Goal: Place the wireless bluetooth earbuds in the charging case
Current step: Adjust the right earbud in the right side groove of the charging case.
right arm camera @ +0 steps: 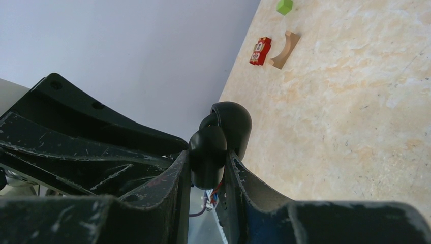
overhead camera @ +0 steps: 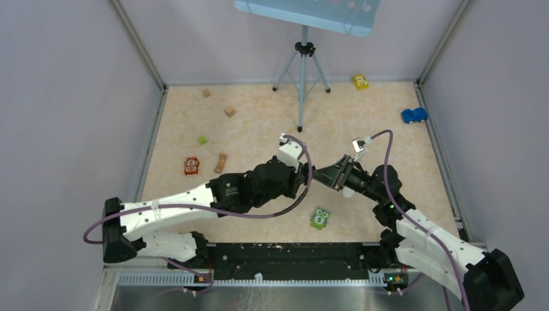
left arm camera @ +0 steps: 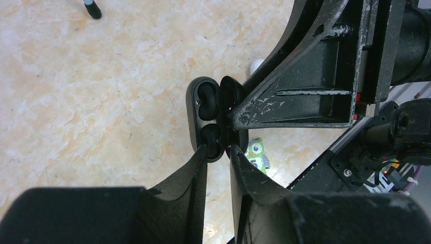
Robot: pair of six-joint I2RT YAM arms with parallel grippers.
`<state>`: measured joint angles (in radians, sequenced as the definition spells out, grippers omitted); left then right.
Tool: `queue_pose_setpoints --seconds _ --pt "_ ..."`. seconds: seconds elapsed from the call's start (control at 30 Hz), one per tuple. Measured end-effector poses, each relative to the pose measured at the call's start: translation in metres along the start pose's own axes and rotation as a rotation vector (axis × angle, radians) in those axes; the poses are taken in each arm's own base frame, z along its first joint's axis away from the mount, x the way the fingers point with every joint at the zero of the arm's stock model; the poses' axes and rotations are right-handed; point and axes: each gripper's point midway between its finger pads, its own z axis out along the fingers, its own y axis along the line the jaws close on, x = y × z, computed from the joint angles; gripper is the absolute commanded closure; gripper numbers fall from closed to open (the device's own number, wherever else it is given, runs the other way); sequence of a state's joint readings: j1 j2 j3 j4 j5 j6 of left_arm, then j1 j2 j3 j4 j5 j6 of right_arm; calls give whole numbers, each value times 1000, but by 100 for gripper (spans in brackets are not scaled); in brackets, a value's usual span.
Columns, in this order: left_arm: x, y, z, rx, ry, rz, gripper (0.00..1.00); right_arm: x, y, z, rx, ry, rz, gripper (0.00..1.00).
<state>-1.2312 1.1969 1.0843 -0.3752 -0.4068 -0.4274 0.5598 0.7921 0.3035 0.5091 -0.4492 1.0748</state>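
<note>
Our right pincer [right arm camera: 207, 158] pinches the open charging case [left arm camera: 195, 109]. From the left wrist, it lies 12 to 6. The left pincer [left arm camera: 218, 152] meets its 6 o'clock end; we cannot tell its grip.

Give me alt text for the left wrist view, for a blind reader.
An open black charging case with two black earbuds inside is gripped from the right by the right gripper, over a beige table. The left gripper reaches up from below, fingertips either side of the case's lower end.

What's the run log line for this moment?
right fingers: clamped on open black charging case | left fingers: straddling its end, grip unclear | black earbuds: both seated
</note>
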Motion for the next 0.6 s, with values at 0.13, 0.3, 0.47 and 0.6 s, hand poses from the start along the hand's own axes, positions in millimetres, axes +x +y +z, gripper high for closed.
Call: queue_pose_setpoints --seconds 0.13,0.3,0.47,0.6 --pt "3 0 5 -6 8 11 73 0 1 0 -5 2 1 100" --pt "8 0 9 -12 21 21 74 1 3 0 -15 8 0 100" --pt "8 0 10 -13 21 24 76 0 6 0 -25 6 0 100" --pt "8 1 10 -15 20 29 83 0 6 0 -25 6 0 100"
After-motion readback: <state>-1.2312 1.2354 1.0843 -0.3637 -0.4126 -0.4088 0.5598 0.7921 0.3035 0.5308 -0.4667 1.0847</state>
